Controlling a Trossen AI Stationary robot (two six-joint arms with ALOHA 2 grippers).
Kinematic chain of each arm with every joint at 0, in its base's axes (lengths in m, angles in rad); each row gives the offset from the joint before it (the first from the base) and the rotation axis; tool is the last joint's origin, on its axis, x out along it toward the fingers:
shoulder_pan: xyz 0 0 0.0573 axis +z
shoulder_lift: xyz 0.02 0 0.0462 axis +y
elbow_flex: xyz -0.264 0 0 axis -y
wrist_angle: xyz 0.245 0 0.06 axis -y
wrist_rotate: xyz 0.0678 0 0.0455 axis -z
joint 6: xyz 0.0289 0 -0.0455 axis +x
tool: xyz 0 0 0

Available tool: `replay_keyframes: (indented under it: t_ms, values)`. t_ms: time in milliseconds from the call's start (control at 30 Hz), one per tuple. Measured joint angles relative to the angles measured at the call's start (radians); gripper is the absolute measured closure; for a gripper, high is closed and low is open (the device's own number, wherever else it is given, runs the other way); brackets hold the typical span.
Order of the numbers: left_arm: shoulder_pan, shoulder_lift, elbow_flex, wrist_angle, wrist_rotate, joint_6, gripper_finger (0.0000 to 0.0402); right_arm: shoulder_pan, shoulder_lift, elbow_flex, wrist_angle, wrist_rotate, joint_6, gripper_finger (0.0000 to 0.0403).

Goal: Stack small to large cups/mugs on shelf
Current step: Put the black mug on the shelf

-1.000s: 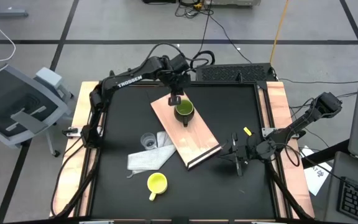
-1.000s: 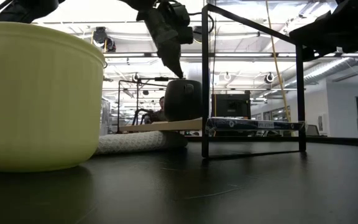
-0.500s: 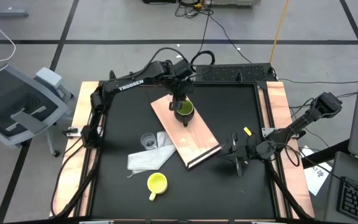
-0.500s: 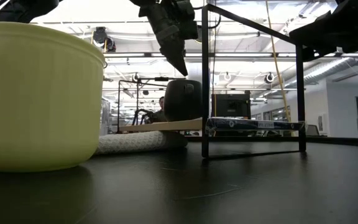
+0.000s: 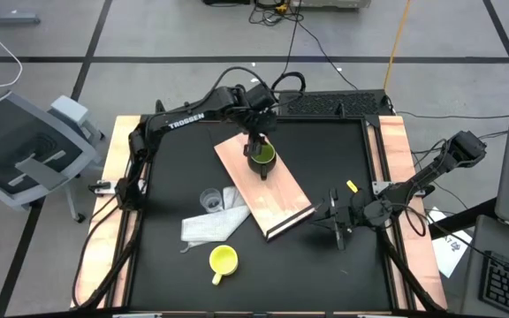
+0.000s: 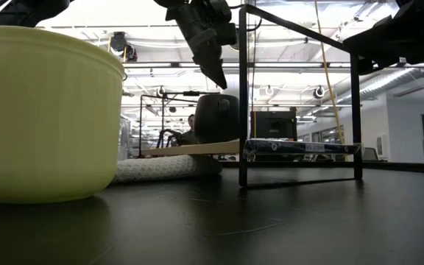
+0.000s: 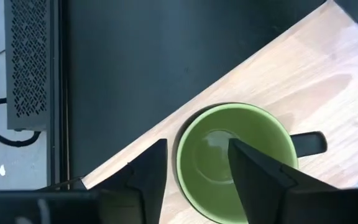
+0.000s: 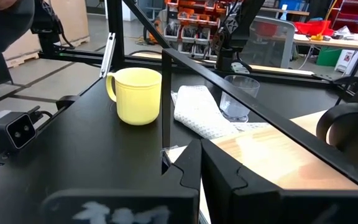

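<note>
- High view, centre: a flat rectangular light-wood board (image 5: 263, 186) with a dark strip at its lower-right short end is set diagonally in a black frame, raised above the black tabletop (image 5: 325, 150).
- High view, upper half of the board: a dark olive-green handled mug (image 5: 262, 157) with a bright green interior stands upright on the wood, handle pointing toward the lower edge of the frame.
- High view, just above the mug: the left gripper (image 5: 256, 141) hangs over the mug's upper rim. In the left wrist view its two dark fingers (image 7: 149, 174) are spread and straddle the near wall of the mug (image 7: 236, 162), one finger outside the rim and one over the interior; whether they touch the wall cannot be told. In the low view the gripper (image 6: 213, 70) is above the mug (image 6: 217, 118), near the top centre of the frame.
- High view, left of the board: a small clear plastic cup (image 5: 210, 201) stands upright on the tabletop, just beside a crumpled white cloth-like sheet (image 5: 212, 223) that reaches the board's left edge.
- High view, lower centre: a bright yellow handled mug (image 5: 224, 260) stands on the tabletop below the sheet, apart from the board; in the low view it (image 6: 46, 114) fills the left of the frame.
- High view, right of centre: the right gripper (image 5: 336, 215) waits low near the board's dark end, its fingers pressed together with nothing between them.
</note>
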State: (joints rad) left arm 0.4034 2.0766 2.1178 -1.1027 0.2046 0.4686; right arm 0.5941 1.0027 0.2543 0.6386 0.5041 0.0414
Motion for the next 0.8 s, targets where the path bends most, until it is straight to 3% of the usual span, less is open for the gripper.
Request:
replay_keyframes:
  t_ms: [567, 800]
  values:
    - [-0.028, 0.057, -0.001, -0.024, 0.006, 0.031, 0.0224, -0.002, 0.0, -0.053, 0.053, 0.0, 0.026, 0.0403]
    - [-0.021, 0.058, -0.001, -0.015, -0.049, 0.048, 0.0224, -0.004, 0.0, -0.059, 0.068, 0.0, 0.026, 0.0403]
